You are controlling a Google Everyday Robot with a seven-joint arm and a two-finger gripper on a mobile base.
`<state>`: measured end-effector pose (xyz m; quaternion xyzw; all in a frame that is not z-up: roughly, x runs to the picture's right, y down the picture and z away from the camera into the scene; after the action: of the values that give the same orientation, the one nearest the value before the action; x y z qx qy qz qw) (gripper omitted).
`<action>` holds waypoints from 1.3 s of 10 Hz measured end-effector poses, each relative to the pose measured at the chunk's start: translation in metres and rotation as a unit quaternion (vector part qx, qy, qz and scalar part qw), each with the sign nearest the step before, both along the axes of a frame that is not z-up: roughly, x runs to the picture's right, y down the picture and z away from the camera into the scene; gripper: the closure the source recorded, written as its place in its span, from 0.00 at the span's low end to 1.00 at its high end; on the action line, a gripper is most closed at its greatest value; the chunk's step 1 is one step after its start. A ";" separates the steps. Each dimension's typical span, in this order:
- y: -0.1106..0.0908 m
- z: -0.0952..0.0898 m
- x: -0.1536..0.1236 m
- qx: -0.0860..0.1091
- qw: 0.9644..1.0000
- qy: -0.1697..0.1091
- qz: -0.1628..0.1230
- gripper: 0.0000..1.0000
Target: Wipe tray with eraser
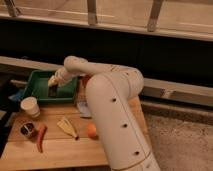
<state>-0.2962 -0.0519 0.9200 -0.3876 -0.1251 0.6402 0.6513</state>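
Observation:
The green tray (pixel 37 93) lies at the back left of the wooden table. My gripper (pixel 53 82) reaches down into the tray's middle from the right. A small dark block, the eraser (pixel 52 91), sits at its tip against the tray floor, and the gripper looks shut on it. My white arm (pixel 107 95) arches over the tray's right rim and hides that side.
A white cup (pixel 30 106), a small dark bowl (pixel 27 130) and a red carrot (pixel 40 138) stand at the front left. A yellow wedge (pixel 66 126), an orange ball (pixel 92 131) and a blue cloth (pixel 17 95) lie nearby. A dark wall runs behind the table.

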 end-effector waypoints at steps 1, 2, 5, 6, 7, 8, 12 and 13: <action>-0.008 0.011 0.008 0.004 1.000 0.019 -0.006 1.00; -0.015 0.025 0.015 0.009 0.999 0.041 -0.013 1.00; -0.021 0.034 0.019 0.016 0.998 0.057 -0.016 1.00; -0.019 0.029 0.018 0.018 0.999 0.049 -0.009 1.00; -0.014 0.023 0.012 0.019 0.999 0.037 -0.005 1.00; -0.009 0.014 0.002 0.020 1.000 0.019 0.001 1.00; 0.017 -0.005 -0.019 0.004 1.000 -0.022 0.004 1.00; 0.020 -0.006 -0.016 0.000 1.000 -0.012 0.001 1.00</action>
<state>-0.3123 -0.0317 0.9140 -0.3950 -0.1337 0.6364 0.6489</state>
